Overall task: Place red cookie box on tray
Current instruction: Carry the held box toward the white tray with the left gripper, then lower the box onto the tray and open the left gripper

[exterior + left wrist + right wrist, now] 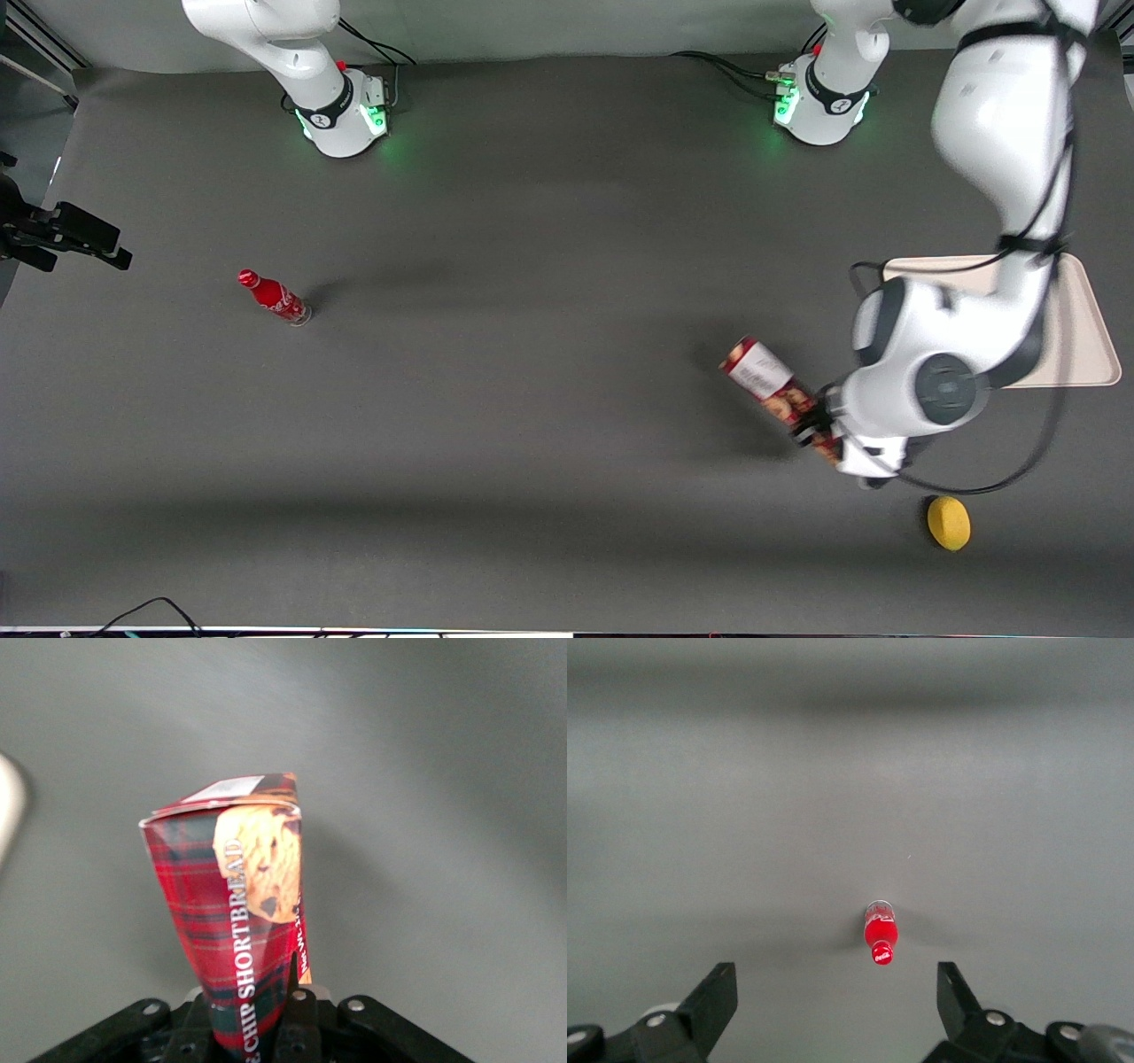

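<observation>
Toward the working arm's end of the table, the left arm's gripper (pixel 819 424) hangs above the dark mat with its two fingers clamped on one end of the red cookie box (pixel 772 383), which is lifted clear of the surface and casts a soft shadow on the mat beneath it. From the gripper the carton sticks out at a slant, its free end with the white label pointing away toward the middle of the table. Seen from the left wrist camera, the gripper (pixel 252 1028) pinches the tartan carton (pixel 235 921) by its narrow sides, and the box rises out of the black fingers (pixel 292 1014) with a chocolate-chip cookie picture and the words "CHIP SHORTBREAD" running along its length (the top flap carries a pale label). Farther from the front camera than the gripper, and partly covered by the white arm, lies the tray (pixel 1076 341); the box is near it but not over it. A yellow lemon-like object (pixel 948 523) sits on the mat nearer the front camera than the gripper. A small red soda bottle (pixel 273 297) stands well apart from the gripper, toward the parked arm's end.
</observation>
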Controlling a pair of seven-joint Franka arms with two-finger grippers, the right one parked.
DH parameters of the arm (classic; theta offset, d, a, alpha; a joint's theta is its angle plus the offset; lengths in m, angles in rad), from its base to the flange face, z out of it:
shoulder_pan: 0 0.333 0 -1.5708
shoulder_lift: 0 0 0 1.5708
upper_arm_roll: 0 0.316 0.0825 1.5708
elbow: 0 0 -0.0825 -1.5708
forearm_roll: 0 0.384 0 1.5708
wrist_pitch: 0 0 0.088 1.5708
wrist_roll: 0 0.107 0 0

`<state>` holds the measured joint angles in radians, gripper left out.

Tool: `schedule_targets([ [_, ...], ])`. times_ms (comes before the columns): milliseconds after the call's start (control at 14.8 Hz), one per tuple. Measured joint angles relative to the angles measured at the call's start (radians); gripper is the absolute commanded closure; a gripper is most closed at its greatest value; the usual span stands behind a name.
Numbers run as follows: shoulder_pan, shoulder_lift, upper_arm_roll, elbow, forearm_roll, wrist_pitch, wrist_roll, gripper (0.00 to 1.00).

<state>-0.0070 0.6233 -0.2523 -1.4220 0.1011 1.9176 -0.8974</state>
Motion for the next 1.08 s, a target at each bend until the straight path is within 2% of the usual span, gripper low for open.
schedule_targets([
  [270,0.020,-0.167,0.143,0.101,-0.064,-0.341,0.373,1.00],
  [608,0.028,-0.267,0.404,0.119,-0.065,-0.513,0.905,1.00],
  [811,0.035,-0.240,0.600,0.096,-0.063,-0.460,1.248,1.00],
  [946,0.043,-0.191,0.690,0.041,-0.064,-0.326,1.400,1.00],
  [1081,0.055,-0.131,0.733,-0.050,-0.066,-0.132,1.492,1.00],
])
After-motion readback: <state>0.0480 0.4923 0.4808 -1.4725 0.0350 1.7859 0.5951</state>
